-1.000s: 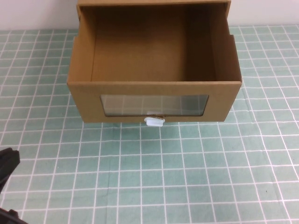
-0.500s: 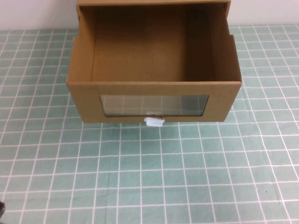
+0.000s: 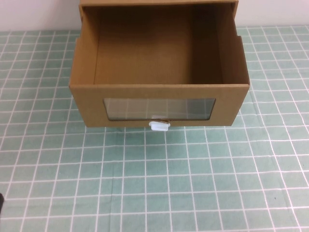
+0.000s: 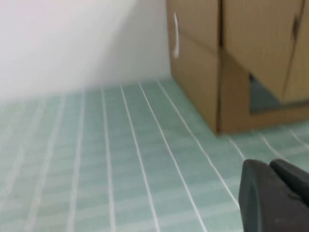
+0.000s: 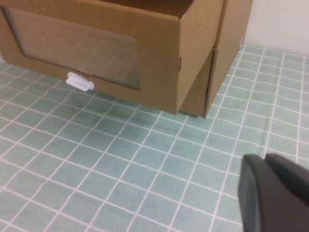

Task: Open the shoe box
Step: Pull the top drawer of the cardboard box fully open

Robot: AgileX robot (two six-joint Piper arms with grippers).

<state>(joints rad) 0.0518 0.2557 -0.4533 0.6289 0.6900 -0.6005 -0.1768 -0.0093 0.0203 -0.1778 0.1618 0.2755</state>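
The brown cardboard shoe box [image 3: 159,104] stands at the back of the table with its drawer pulled out toward me, empty inside. The drawer front has a clear window and a small white pull tab [image 3: 159,126], also seen as the tab [image 5: 80,81] in the right wrist view. The outer sleeve [image 5: 227,53] sits behind the drawer. My left gripper [image 4: 270,166] is shut on nothing, low over the mat, well to the left of the box [image 4: 203,72]. My right gripper [image 5: 264,162] is shut on nothing, off to the box's front right.
A green mat with a white grid [image 3: 159,183] covers the table. A white wall [image 4: 72,38] rises behind the box. Only a dark sliver of the left arm [image 3: 1,202] shows at the high view's lower left edge.
The left arm has drawn back out of the high view's lower left corner; only a sliver remains. The box and drawer have not moved.
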